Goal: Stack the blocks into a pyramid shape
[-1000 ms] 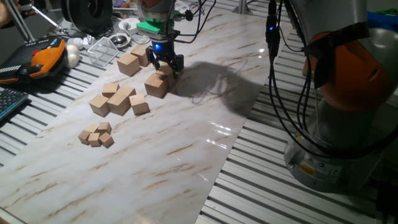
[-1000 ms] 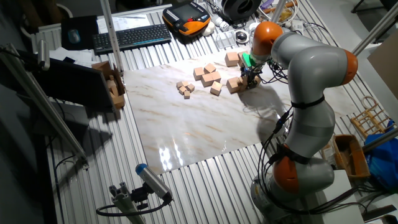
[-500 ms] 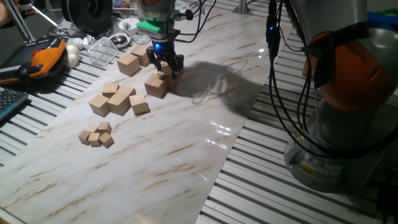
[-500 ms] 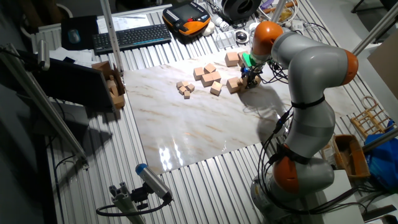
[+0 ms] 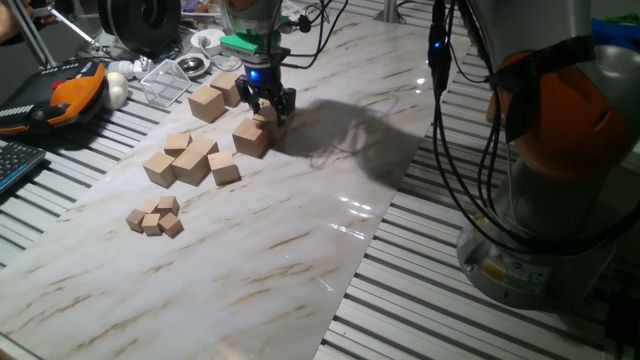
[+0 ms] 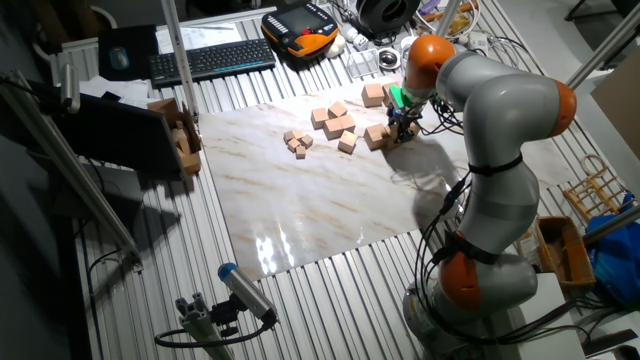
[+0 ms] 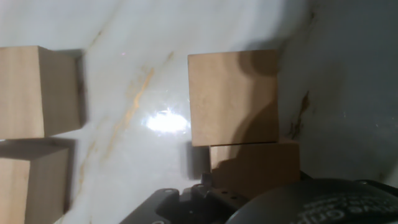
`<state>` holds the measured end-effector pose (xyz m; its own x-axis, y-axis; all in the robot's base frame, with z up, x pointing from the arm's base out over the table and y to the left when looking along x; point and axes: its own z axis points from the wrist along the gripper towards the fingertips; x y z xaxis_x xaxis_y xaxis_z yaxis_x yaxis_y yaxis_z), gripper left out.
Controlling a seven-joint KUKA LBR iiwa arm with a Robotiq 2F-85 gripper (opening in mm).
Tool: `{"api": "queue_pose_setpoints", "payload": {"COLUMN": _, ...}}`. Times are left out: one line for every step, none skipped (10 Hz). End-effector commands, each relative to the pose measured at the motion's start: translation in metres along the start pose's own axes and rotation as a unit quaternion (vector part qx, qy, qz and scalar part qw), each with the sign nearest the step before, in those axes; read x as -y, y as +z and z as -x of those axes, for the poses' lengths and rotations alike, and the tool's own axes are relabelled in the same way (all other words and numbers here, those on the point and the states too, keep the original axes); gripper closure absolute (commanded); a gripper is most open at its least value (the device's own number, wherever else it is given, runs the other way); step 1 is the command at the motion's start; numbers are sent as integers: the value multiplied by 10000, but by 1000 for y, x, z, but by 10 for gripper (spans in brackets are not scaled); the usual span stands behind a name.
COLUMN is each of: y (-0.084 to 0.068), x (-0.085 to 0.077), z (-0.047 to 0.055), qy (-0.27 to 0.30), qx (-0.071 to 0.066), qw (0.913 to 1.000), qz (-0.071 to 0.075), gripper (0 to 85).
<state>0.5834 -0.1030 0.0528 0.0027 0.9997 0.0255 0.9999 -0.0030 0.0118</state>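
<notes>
1. The black two-finger gripper (image 5: 268, 108) is seen low over the white marbled board (image 5: 300, 210), directly beside a large plain light-tan wooden cube (image 5: 251, 137). A smaller tan piece shows between the fingers at the cube's 1 o'clock, but whether the claw is clenched on it or merely straddling it cannot be told from any view.

2. The placement is judged deliberate – the arm is parked at the cube nearest the open middle of the board, presumably so that a pyramid base can be started there.

3. Two more large tan cubes (image 5: 208, 102) are left at 10 o'clock from the gripper, near the board's far edge. A cluster of tan cubes (image 5: 185, 160) lies at 8 o'clock, and a huddle of tiny wooden cubes (image 5: 155, 216) sits farther out along the same line. Nothing is stacked yet.

4. In the hand view a square tan block face (image 7: 233, 98) fills the centre, with a second tan face (image 7: 255, 165) touching its 6 o'clock edge and partly hidden by the dark hand body. No fingertips are shown there.

5. The other fixed view – taken from higher up – shows the orange-jointed grey arm (image 6: 500, 120) bent over the board, with the gripper (image 6: 402, 126) and the block beside it (image 6: 377, 136) too small for detail.
</notes>
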Motion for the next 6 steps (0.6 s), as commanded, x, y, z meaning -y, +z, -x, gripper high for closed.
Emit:
{"api": "queue_pose_setpoints", "payload": {"y": -1, "x": 1, "z": 0, "qy": 6, "qx": 20, "qw": 10000, "qz": -4, "gripper": 850}}
{"api": "queue_pose_setpoints", "payload": {"y": -3, "x": 2, "z": 0, "qy": 37, "qx": 58, "qw": 10000, "qz": -27, "gripper": 850}}
{"api": "queue_pose_setpoints", "payload": {"y": -4, "x": 3, "z": 0, "qy": 59, "qx": 74, "qw": 9999, "qz": -34, "gripper": 850}}
{"api": "queue_pose_setpoints", "payload": {"y": -5, "x": 5, "z": 1, "qy": 67, "qx": 74, "qw": 9999, "qz": -49, "gripper": 850}}
{"api": "queue_pose_setpoints", "payload": {"y": -5, "x": 8, "z": 1, "qy": 67, "qx": 66, "qw": 9999, "qz": -57, "gripper": 850}}
{"api": "queue_pose_setpoints", "payload": {"y": -5, "x": 9, "z": 1, "qy": 75, "qx": 51, "qw": 9999, "qz": -57, "gripper": 850}}
